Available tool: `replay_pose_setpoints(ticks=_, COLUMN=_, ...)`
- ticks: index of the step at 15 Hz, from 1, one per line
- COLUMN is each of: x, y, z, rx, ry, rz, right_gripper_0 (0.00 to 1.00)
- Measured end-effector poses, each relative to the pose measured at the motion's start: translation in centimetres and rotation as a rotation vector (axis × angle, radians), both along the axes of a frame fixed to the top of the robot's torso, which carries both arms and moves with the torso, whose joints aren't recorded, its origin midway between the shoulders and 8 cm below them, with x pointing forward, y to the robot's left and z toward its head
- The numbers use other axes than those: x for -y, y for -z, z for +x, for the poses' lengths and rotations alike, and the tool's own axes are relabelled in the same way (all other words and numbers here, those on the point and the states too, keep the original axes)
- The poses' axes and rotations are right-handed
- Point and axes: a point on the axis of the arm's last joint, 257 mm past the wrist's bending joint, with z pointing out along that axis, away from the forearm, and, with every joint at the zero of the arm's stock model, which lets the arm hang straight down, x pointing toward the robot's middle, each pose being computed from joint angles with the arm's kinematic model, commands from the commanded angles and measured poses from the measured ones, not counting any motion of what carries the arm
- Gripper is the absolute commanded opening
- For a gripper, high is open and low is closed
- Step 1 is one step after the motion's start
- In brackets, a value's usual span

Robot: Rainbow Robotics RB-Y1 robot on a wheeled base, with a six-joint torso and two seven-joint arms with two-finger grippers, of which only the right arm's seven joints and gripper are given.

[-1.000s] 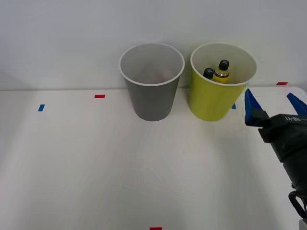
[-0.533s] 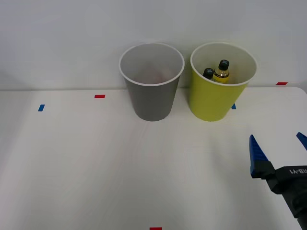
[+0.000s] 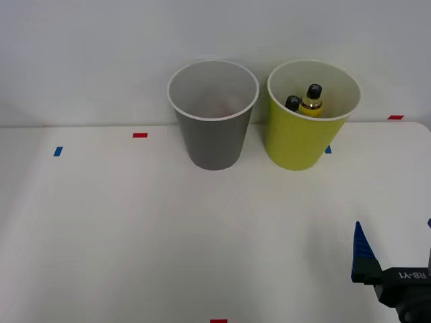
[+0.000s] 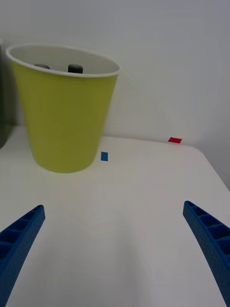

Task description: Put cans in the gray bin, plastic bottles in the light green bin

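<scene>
Two plastic bottles (image 3: 304, 101) stand in the light green bin (image 3: 296, 145), well beyond the spread-apart claw (image 3: 394, 250).

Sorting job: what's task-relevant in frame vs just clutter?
Job:
dark gray tapered bin
lime tapered bin
black-capped plastic bottles inside the lime bin
open blue ribbed right pincer

Lying about:
red tape marks
blue tape marks
</scene>
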Motion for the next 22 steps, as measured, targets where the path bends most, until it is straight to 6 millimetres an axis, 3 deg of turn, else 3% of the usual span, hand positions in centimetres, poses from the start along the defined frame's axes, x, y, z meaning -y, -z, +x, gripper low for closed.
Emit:
replay_pose_setpoints(ticks=2, x=-0.2, y=1.1, z=-0.2, rx=0.036, ry=-0.034, rz=-0.014, right_gripper_0=1.00)
replay_pose_setpoints(ticks=4, x=0.3, y=3.4, z=-0.7, rx=0.060, ry=-0.067, rz=0.000, right_gripper_0=1.00)
replay_pose_setpoints(ticks=7, x=0.7, y=4.5, z=-2.0, rx=0.062, ry=-0.073, rz=0.163, right_gripper_0=1.00)
replay_pose_setpoints(ticks=13, x=-1.4, y=7.2, z=-5.3, rx=0.085, ry=-0.143, rz=0.378, right_gripper_0=1.00)
replay_pose_setpoints(ticks=17, x=-1.8, y=7.7, z=-7.1, rx=0.149, ry=-0.182, rz=0.276, right_gripper_0=1.00)
replay_pose_setpoints(ticks=22, x=-2.1, y=8.1, z=-7.3, rx=0.163, ry=-0.201, rz=0.224, right_gripper_0=1.00)
